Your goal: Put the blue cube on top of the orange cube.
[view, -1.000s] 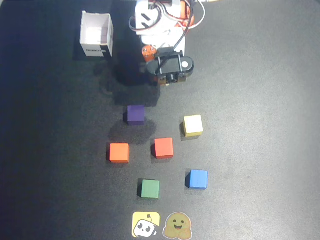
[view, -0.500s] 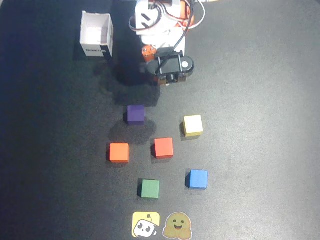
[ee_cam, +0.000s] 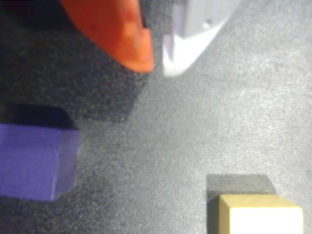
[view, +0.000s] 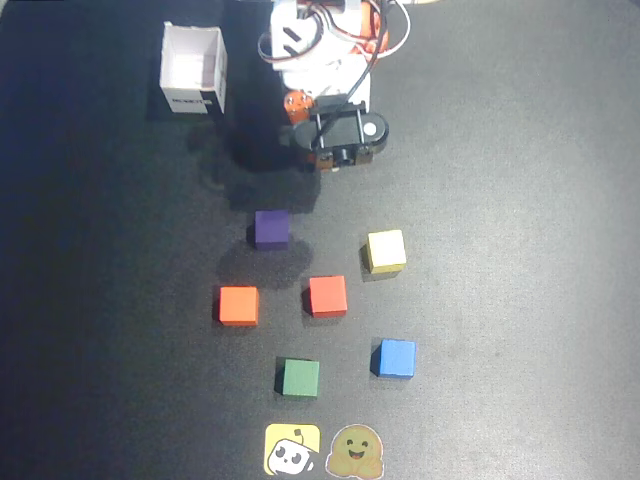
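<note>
In the overhead view the blue cube (view: pixel 395 358) sits at the lower right of the group of cubes. The orange cube (view: pixel 238 305) sits at the left, with a redder red-orange cube (view: pixel 327 296) to its right. My gripper (view: pixel 322 160) is folded back near the arm's base at the top, far from both cubes. In the wrist view the gripper (ee_cam: pixel 158 63) shows an orange finger (ee_cam: pixel 122 34) and a white finger (ee_cam: pixel 190 44) with their tips almost together and nothing between them. The blue and orange cubes are out of the wrist view.
A dark purple cube (view: pixel 271 228) (ee_cam: pixel 34 161) and a yellow cube (view: pixel 386 251) (ee_cam: pixel 258 219) lie nearest the gripper. A green cube (view: pixel 299 377) sits at the bottom. A white open box (view: pixel 193 68) stands at the top left. Two stickers (view: pixel 322 451) lie at the bottom edge.
</note>
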Motion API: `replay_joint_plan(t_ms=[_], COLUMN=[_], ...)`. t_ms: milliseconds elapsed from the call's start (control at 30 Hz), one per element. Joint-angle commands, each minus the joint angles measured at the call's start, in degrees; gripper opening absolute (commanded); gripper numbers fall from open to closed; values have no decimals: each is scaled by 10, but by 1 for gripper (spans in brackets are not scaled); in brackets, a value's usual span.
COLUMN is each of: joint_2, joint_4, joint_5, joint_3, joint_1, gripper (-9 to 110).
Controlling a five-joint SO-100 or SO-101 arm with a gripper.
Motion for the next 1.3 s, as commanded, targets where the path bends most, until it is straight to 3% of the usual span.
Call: replay_joint_plan(t_ms=[0,1033,1100,1267], joint_2=[4,4,4,4], joint_4=[1,1,1,-4], joint_5=[0,0,61,66], joint_3=[-4,-4,-4,-4], joint_1=[3,-2,-2,-4], gripper=[0,0,0,6])
